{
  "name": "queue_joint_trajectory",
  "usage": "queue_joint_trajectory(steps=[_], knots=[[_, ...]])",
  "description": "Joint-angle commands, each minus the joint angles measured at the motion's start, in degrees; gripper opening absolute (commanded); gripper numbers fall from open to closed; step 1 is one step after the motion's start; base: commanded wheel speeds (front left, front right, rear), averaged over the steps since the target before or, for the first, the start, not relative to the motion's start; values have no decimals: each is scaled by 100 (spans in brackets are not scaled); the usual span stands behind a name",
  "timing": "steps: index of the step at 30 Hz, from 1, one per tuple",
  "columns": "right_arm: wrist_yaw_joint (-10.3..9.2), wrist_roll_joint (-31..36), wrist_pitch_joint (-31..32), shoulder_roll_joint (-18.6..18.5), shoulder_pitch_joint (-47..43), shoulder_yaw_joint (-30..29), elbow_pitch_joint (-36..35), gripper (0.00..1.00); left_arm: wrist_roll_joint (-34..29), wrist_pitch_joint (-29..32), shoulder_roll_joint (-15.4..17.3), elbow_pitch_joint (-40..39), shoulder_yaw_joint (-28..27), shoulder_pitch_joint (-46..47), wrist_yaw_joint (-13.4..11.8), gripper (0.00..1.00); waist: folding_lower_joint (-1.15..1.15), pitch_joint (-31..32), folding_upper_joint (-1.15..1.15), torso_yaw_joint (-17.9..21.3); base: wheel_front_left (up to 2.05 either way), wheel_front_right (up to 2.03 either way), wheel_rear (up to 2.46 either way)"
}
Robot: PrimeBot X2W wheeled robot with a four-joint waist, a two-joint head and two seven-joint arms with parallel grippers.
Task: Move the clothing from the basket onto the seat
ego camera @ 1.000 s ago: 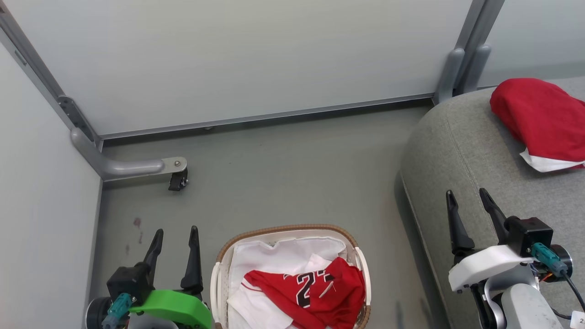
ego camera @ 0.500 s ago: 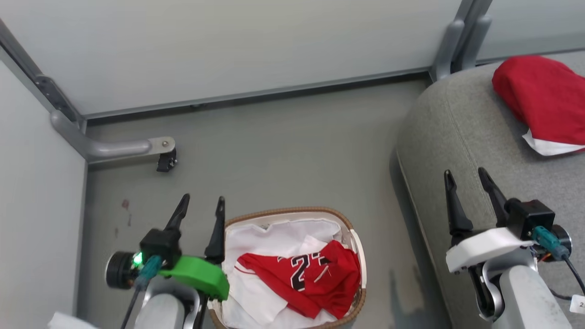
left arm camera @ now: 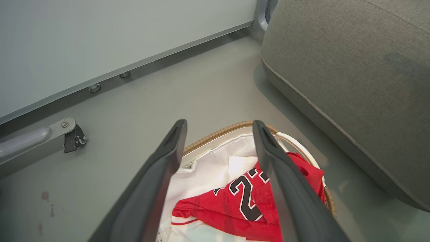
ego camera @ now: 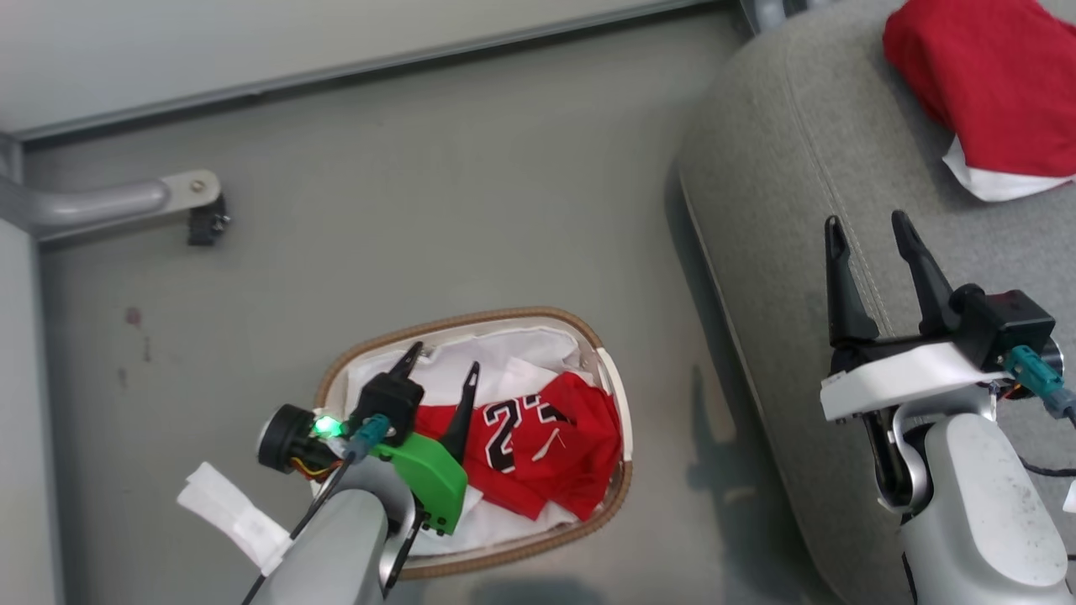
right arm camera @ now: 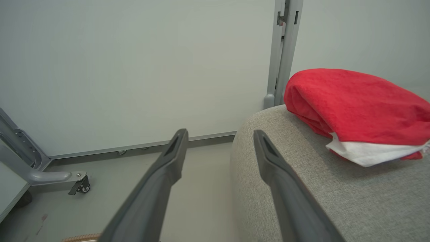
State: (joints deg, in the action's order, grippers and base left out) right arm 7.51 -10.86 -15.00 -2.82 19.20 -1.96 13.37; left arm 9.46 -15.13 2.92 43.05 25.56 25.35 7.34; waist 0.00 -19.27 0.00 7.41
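Observation:
The cream basket (ego camera: 471, 318) with its brown woven rim stands on the floor at the lower middle of the head view. In it a red jersey (ego camera: 546, 437) with black numerals lies on the white liner (ego camera: 504, 349). My left gripper (ego camera: 444, 360) hangs open over the basket's left half, above the jersey (left arm camera: 235, 205), holding nothing. My right gripper (ego camera: 867, 221) is open and empty over the left edge of the grey seat (ego camera: 782, 168). A second red garment (ego camera: 983, 76) with white trim lies on the seat, beyond that gripper (right arm camera: 220, 131).
A pale partition wall (ego camera: 252, 34) runs along the back. Its grey foot with a black caster (ego camera: 206, 227) juts onto the floor at the left. Bare grey floor (ego camera: 471, 193) lies between the basket and the seat's rounded side (left arm camera: 352, 67).
The head camera has tipped down, so the whole picture has shifted. My left gripper has swung right from beside the basket to over it. The right gripper stays open by the seat's edge.

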Motion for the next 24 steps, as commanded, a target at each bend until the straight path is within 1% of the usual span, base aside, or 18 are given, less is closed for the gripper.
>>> queue_joint_trajectory(steps=[1, 8, 12, 18, 24], knots=[[-4, -52, -28, -14, 116, 6, -62, 100, 54, -3, 34, 99, 142, 161, 17, 100, 0, -642, 0, 541, 0, 0, 0], [-4, -276, -28, -11, 356, 119, -217, 100, 325, -3, 74, 597, 1205, 497, 19, 100, 0, -1246, 0, 916, 0, 0, 0], [-4, -391, -28, -11, 456, 206, -280, 100, 495, -3, 110, 807, 1651, 740, 19, 100, 0, -1516, 0, 1091, 0, 0, 0], [-4, -577, -28, -11, 572, 368, -383, 100, 768, 11, 172, 1170, 2099, 1128, 20, 100, 0, -1894, 0, 1323, 0, 0, 0], [-4, -685, -28, -12, 672, 460, -470, 100, 1052, 80, 279, 1474, 2370, 1413, 19, 100, 0, -2215, 0, 1470, 0, 0, 0]])
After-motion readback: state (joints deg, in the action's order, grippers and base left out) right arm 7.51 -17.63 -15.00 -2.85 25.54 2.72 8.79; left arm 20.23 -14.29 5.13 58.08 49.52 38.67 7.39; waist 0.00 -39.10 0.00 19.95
